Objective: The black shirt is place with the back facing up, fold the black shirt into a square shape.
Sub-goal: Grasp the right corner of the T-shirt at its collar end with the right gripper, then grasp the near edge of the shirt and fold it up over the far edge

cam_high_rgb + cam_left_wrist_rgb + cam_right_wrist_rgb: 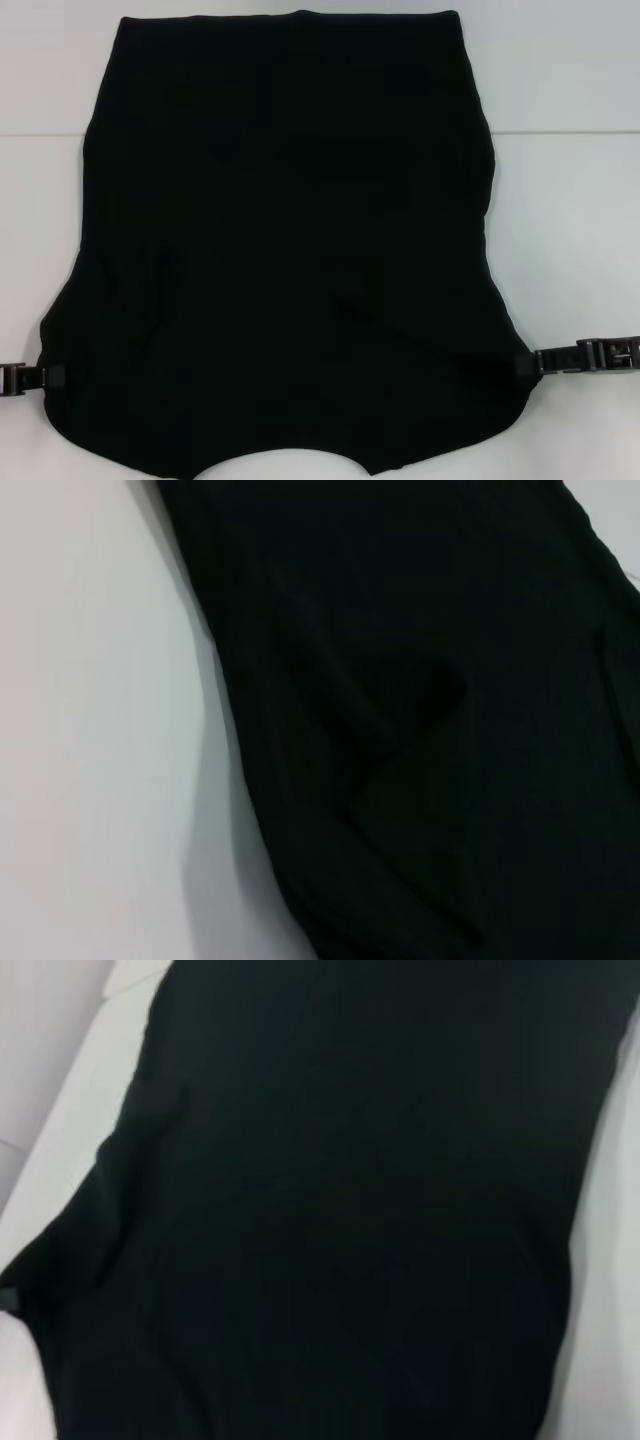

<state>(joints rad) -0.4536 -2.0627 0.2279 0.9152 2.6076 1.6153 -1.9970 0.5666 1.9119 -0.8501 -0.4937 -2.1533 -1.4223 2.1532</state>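
Observation:
The black shirt [290,250] lies spread over the white table, plain side up, with no lettering showing. Its far edge is straight and its near part widens toward me. My left gripper [48,377] is at the shirt's near left edge and pinches the fabric there. My right gripper [528,362] is at the near right edge and is still closing, not yet pinching the fabric there. The shirt fills most of the left wrist view [450,730], with a fold crease in it, and most of the right wrist view [350,1210]. Neither wrist view shows fingers.
The white table [570,220] shows on both sides of the shirt and beyond its far edge. A thin seam line [560,133] runs across the table. Bare table also shows in the left wrist view [90,730] and the right wrist view [615,1260].

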